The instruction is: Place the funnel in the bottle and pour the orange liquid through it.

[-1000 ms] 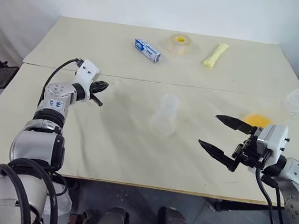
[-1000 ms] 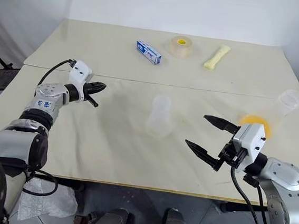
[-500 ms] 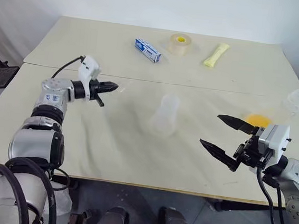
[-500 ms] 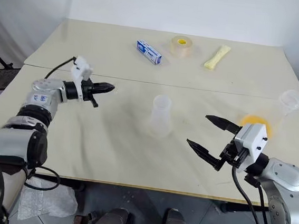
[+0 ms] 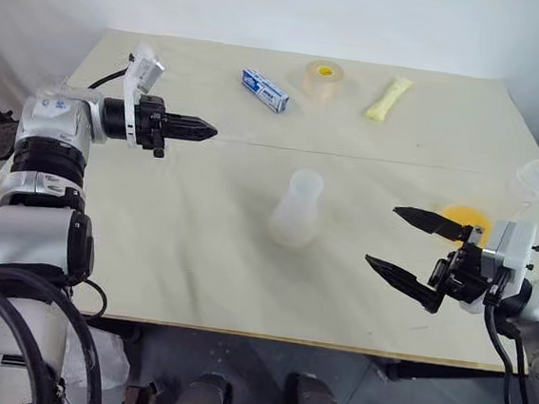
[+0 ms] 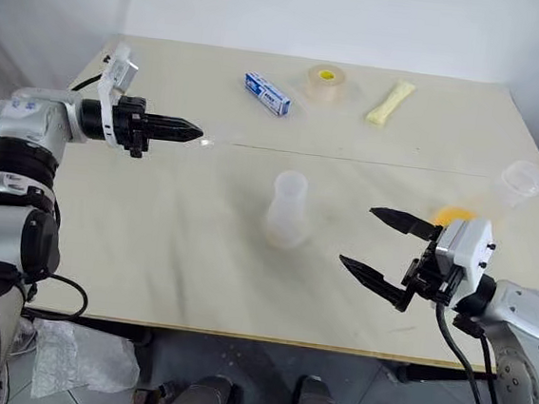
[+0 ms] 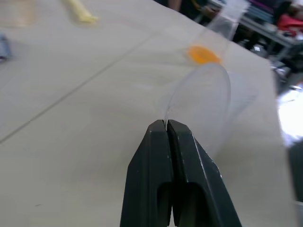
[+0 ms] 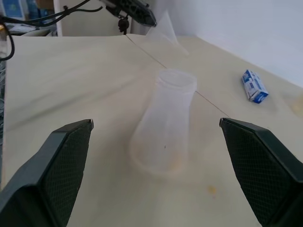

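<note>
Left wrist view, left end effector (image 7: 166, 124) clamped on funnel (image 7: 201, 101) rim, bottle (image 5: 297, 208) empty, right end effector (image 5: 411, 244) apart

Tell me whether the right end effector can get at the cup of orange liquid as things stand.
Probably yes: the right end effector is open and empty, and the cup of orange liquid stands just beyond it with nothing between.

Silver-grey jointed metal arms (image 5: 54, 134) are carrying black cables (image 5: 499, 348); white wrist housings are bearing tapered black two-fingered grippers, left (image 5: 200, 130) and right (image 5: 401, 241), the right's pads showing cross-hatched texture.
</note>
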### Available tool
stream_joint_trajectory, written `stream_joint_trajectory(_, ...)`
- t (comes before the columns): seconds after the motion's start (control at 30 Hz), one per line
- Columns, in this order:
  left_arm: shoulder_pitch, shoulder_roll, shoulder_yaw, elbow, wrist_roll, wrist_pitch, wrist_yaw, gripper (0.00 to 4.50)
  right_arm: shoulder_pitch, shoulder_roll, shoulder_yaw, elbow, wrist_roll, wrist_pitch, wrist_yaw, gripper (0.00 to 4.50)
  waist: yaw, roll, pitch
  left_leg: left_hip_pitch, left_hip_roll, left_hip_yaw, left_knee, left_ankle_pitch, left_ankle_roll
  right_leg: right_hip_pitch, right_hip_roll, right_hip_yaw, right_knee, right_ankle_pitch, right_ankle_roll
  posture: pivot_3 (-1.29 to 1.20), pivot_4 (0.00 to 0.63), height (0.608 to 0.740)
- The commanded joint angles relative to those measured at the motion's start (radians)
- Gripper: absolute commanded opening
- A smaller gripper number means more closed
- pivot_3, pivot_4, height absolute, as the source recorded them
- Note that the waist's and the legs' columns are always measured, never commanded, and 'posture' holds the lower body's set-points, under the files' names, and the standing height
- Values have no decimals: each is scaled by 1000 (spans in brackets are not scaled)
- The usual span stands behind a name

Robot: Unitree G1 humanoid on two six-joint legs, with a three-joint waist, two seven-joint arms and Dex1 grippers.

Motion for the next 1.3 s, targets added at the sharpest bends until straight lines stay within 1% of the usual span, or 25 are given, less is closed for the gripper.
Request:
stream_joint_trajectory(0.03,-73,2,-16,-37,-17,101,-33,22,-23,-11,-27,11,7,-14,11,4500,-1,0,0,0,0,0,0,0,0,0,0,0,0,0,0,0,150,740)
stream_joint_trajectory(0.13,-105,-11,-27,-38,-18,159,-28,22,-34,-5,-18,15,-2,-17,6,4500,-2,0,0,0,0,0,0,0,0,0,0,0,0,0,0,0,150,740)
stream_joint_trajectory(0.3,-156,-33,-73,-44,-23,301,-81,22,-26,9,-9,1,-15,-21,-10,4500,-5,0,0,0,0,0,0,0,0,0,0,0,0,0,0,0,150,740)
stream_joint_trajectory(0.4,-195,-43,-131,-53,-24,408,-137,22,-13,18,-11,-8,-21,-24,-17,4500,-4,0,0,0,0,0,0,0,0,0,0,0,0,0,0,0,150,740)
stream_joint_trajectory(0.53,-229,-46,-190,-74,-70,480,-144,22,-2,24,-13,-16,-28,-26,-21,4500,-6,0,1,0,0,0,0,0,0,-1,0,1,0,0,0,0,150,740)
stream_joint_trajectory(0.63,-273,-40,-306,-89,-151,541,-144,22,4,29,-12,-18,-34,-31,-24,4500,-7,0,1,0,0,0,0,0,0,-1,0,1,-1,0,0,0,150,740)
stream_joint_trajectory(0.97,-333,1,-606,-110,-369,556,-144,22,23,44,-2,-30,-48,-46,-34,4500,-15,3,3,0,0,0,0,0,0,-1,0,3,-1,0,0,0,150,740)
stream_joint_trajectory(1.17,-365,-3,-721,-63,-422,513,-144,22,47,56,-7,-45,-57,-52,-48,4500,-14,3,3,-1,0,0,0,0,0,-1,0,3,-1,0,0,0,150,740)
stream_joint_trajectory(1.3,-377,-20,-776,-36,-431,466,-144,22,62,65,-5,-53,-63,-56,-56,4500,-15,3,4,-1,0,0,0,0,0,-1,0,3,-2,0,0,0,150,740)
